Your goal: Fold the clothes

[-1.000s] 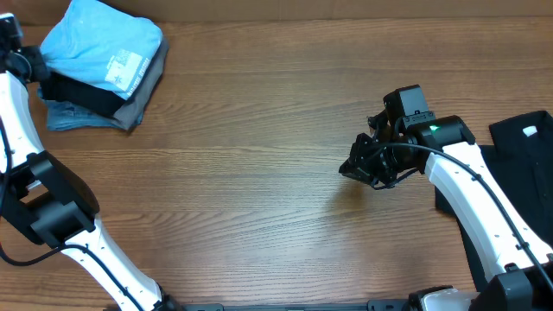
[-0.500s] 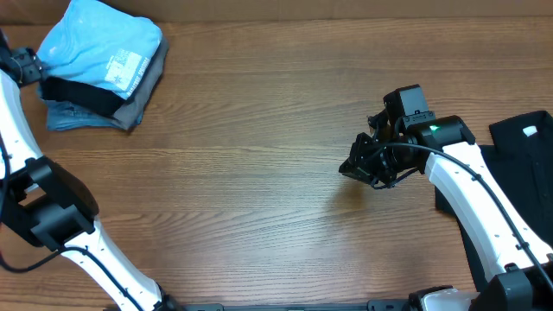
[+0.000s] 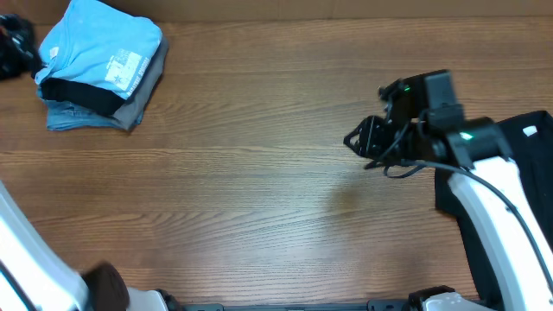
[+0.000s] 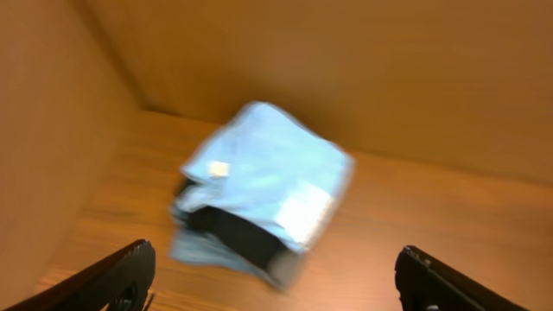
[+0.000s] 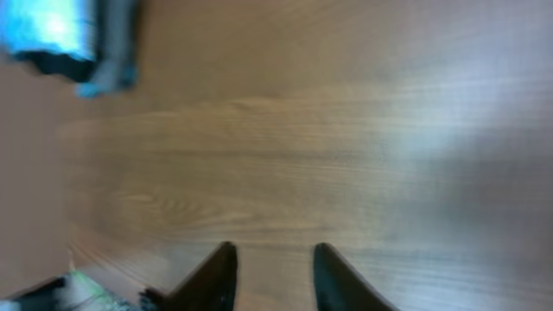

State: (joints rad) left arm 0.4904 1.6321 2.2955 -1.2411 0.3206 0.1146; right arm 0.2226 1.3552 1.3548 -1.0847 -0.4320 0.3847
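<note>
Several garments: light blue T-shirt (image 3: 99, 39) folded on a pile, upper left of table (image 3: 259, 173); black garment (image 3: 540, 151) at right edge. Soft, light, floppy; I'd pinch black collar near white label (image 3: 529, 131). Left gripper (image 4: 275, 255) and right gripper (image 5: 272, 259) spread, empty.

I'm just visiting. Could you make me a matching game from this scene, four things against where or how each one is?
1. folded light blue T-shirt
2. black garment with white label
3. left arm's jaws
4. right arm's jaws

A. open, above the wooden table's middle
B. spread at the table's right edge
C. topping the pile of folded clothes, far left corner
D. wide open, facing that pile

Pairs: 1-C, 2-B, 3-D, 4-A
</note>
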